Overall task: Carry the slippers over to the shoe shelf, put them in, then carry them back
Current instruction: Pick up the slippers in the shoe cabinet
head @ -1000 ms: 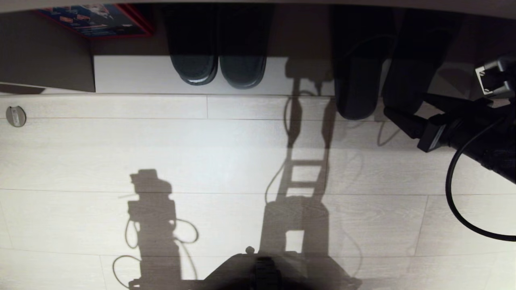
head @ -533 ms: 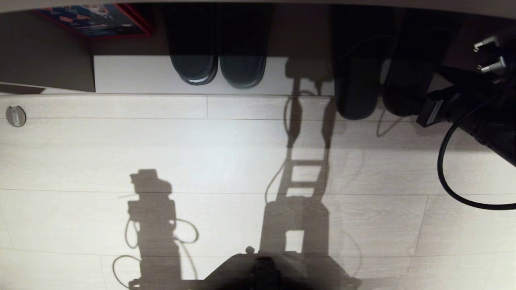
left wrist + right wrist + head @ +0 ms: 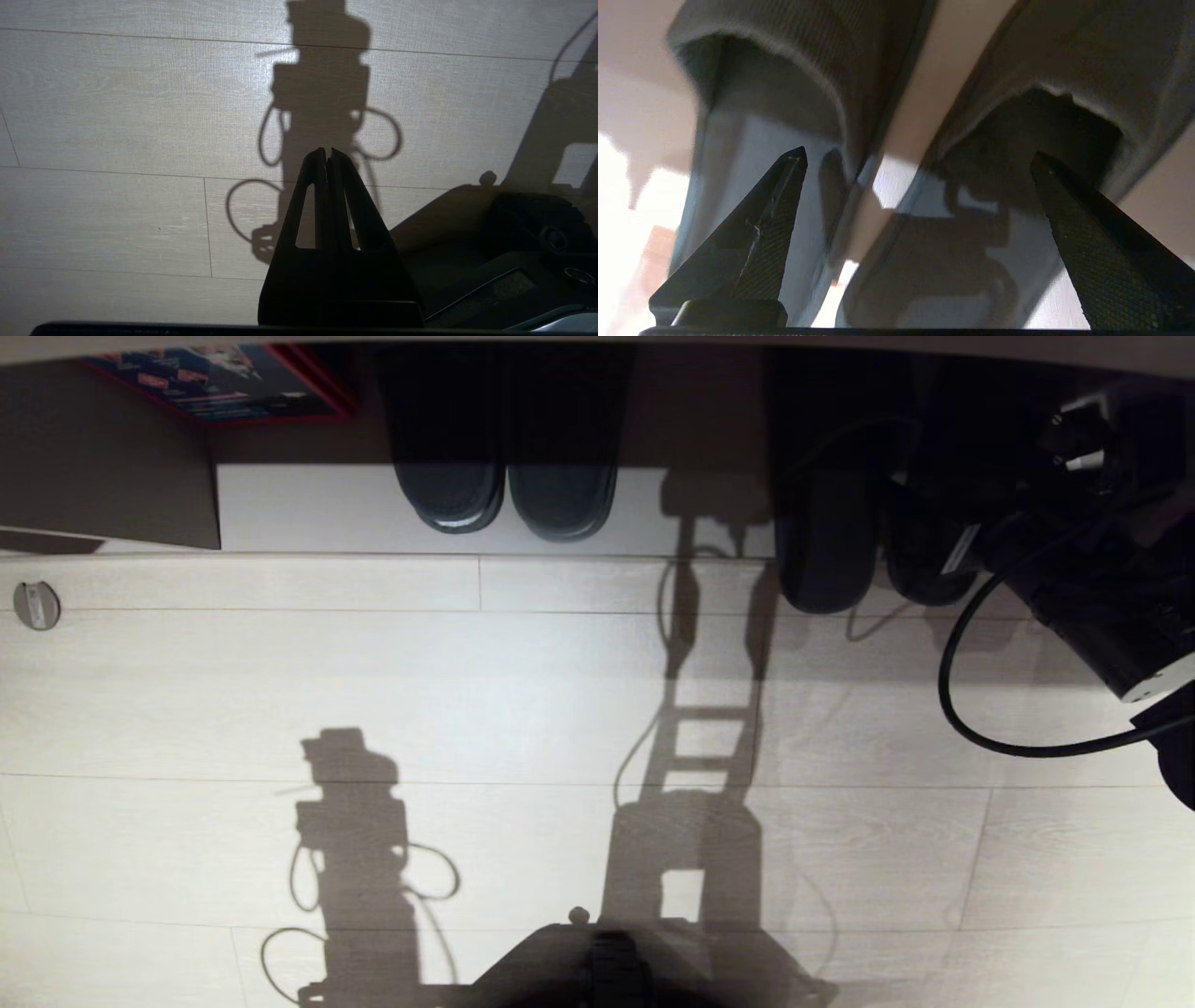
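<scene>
Right end effector [image 3: 917, 158] spread wide, its black fingers [image 3: 752, 233] over the two black-banded, blue-grey slide slippers [image 3: 924, 224], which lie heels out in the pale beige laminate shoe shelf [image 3: 308, 504]. Left end effector [image 3: 327, 151] pressed together above the pale plank floor [image 3: 117, 116].

The shoe shelf's [image 3: 709, 420] overhanging top hides the slippers' [image 3: 826, 551] toe ends; the right arm [image 3: 1083, 588] covers part of the right-hand slipper.
</scene>
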You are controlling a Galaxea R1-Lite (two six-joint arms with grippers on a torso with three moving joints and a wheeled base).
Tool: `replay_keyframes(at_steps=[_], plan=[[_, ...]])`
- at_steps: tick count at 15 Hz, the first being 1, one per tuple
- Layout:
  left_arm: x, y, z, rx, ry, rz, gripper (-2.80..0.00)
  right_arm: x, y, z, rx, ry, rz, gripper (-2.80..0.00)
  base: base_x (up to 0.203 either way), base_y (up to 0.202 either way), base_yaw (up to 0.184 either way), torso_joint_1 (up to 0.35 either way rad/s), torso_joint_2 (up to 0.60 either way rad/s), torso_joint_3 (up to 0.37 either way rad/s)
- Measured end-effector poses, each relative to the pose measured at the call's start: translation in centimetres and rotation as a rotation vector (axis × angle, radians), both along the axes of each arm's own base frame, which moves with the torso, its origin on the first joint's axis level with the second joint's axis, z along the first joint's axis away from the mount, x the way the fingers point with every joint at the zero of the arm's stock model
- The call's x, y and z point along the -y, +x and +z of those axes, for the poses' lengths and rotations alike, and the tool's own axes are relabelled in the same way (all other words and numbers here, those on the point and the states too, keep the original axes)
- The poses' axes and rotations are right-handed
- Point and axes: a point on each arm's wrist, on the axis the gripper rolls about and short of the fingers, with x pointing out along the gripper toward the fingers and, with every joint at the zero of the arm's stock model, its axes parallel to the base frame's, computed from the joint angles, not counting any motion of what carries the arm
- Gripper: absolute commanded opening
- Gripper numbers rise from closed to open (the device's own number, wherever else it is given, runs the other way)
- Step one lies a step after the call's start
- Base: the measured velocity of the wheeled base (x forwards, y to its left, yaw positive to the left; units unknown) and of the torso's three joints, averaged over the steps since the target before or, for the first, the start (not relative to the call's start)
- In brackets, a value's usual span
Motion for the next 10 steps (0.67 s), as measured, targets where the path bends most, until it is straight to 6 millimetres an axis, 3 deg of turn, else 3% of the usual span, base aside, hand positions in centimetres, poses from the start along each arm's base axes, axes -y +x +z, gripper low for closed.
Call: replay_keyframes(at_steps=[4, 10], plan=[[0.0, 0.0, 0.0, 0.0, -0.001, 0.0, -2.8, -0.3, 1.7, 1.0, 0.105, 0.028, -0.021, 0.0, 0.0, 0.0, 0.0, 0.0, 0.0, 0.0], [0.0, 0.0, 0.0, 0.0, -0.002, 0.0, -2.8, -0.4, 3.3, 0.6, 0.108, 0.036, -0.034, 0.0, 0.0, 0.0, 0.0, 0.0, 0.0, 0.0]])
